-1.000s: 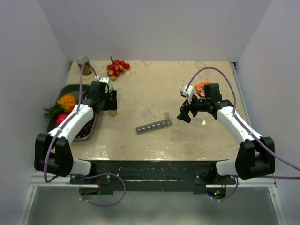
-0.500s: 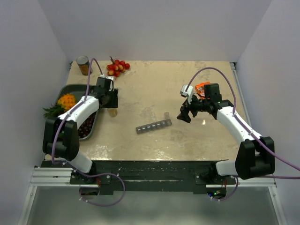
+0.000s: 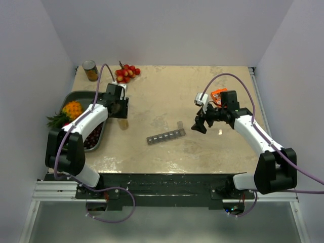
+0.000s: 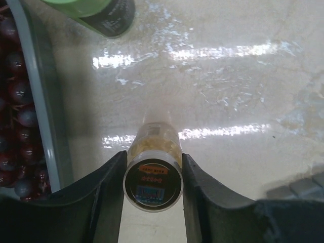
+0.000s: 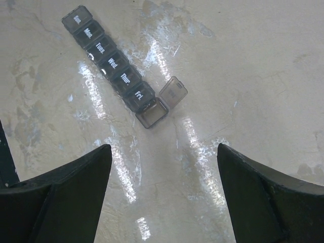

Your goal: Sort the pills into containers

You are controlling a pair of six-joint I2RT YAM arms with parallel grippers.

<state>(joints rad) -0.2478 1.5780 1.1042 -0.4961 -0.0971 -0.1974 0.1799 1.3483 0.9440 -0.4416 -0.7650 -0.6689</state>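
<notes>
A small clear bottle [image 4: 153, 174] stands upright on the table near the left side, yellowish-tan pills [image 4: 154, 144] showing through its wall. My left gripper [image 4: 153, 158] is shut on it, one finger pressed to each side; from above the left gripper [image 3: 121, 112] covers most of the bottle [image 3: 122, 123]. The containers [image 3: 166, 136] are a dark-grey strip of day-labelled compartments [image 5: 111, 66] lying at mid-table. Its end compartment [image 5: 152, 112] is open, lid [image 5: 172, 92] flipped out. My right gripper [image 3: 200, 124] hovers just right of the strip, open [image 5: 164, 147] and holding nothing.
A green-capped bottle [image 4: 96, 10] stands just beyond the held one. A dark fruit tray [image 3: 76, 96] with its rim [image 4: 43, 101] lies at the left. Red-yellow berries [image 3: 126, 73] and a can [image 3: 90, 70] sit at the back left. An orange packet [image 3: 218, 94] lies behind my right arm.
My left gripper has closed from open onto the small bottle, and the left arm has swung its elbow slightly rightward. The right arm has hardly moved.
</notes>
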